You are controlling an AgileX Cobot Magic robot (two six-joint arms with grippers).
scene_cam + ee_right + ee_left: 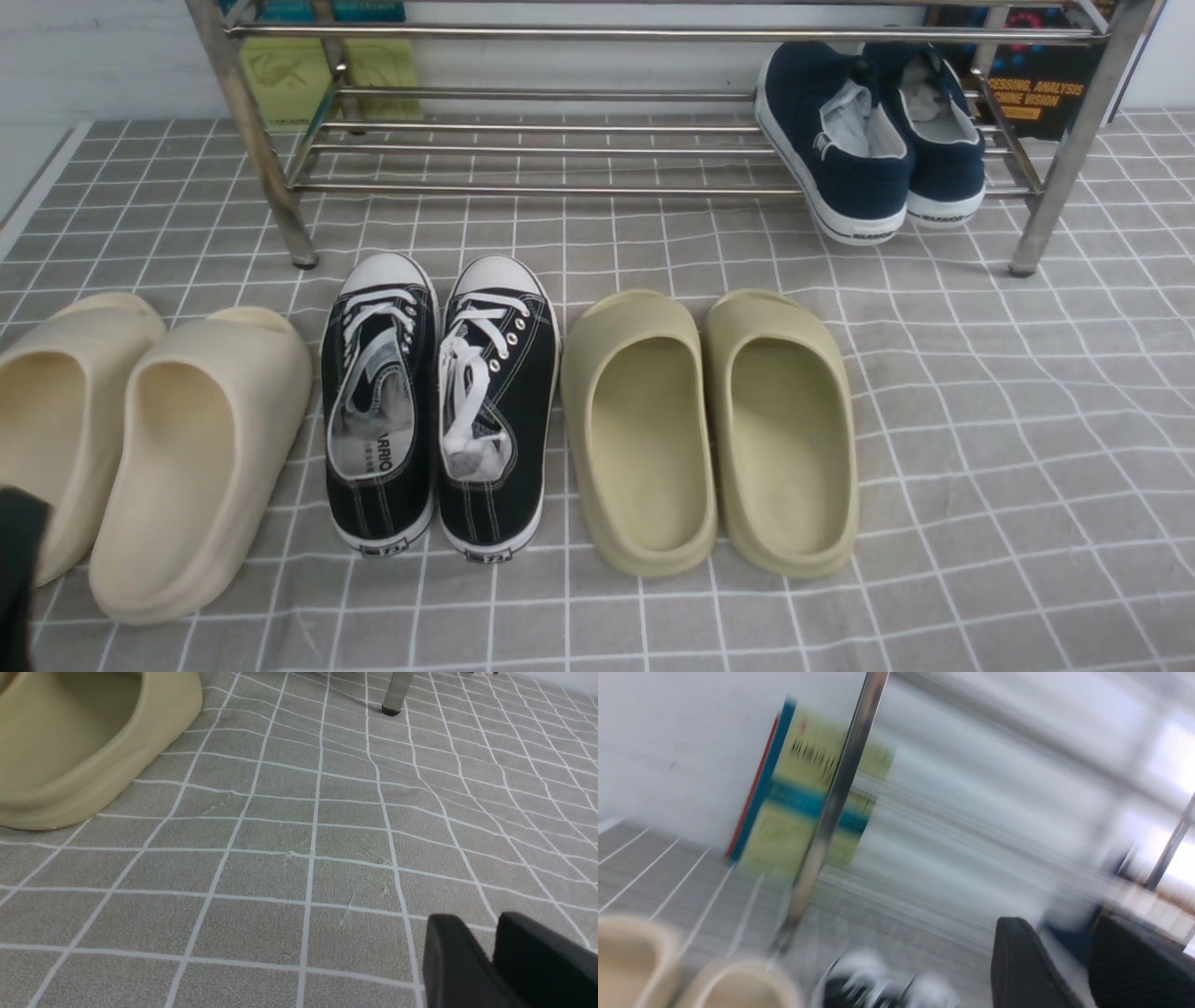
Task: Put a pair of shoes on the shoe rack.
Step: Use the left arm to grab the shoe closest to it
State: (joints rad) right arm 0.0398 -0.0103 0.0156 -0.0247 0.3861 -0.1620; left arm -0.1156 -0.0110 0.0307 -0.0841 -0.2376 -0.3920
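Observation:
The pair of black lace-up sneakers, left shoe (378, 401) and right shoe (495, 401), stands side by side on the checked cloth, white toe caps pointing at the shoe rack (560, 35). The silver rack stands behind them. In the blurred left wrist view, the sneakers' toes (878, 989) show below the rack leg (831, 807). My left gripper (1069, 952) hangs in the air, jaws apart and empty. Only a dark piece of the left arm (19, 569) shows in the front view. My right gripper (481, 933) is low over bare cloth, jaws partly open and empty, and is out of the front view.
Navy slip-ons (868, 140) sit on the rack's lower shelf at the right. Beige slides (140, 448) lie left of the sneakers, olive slides (709, 429) right of them. One olive slide (93, 732) and a rack foot (395, 690) show in the right wrist view. Books lean behind the rack.

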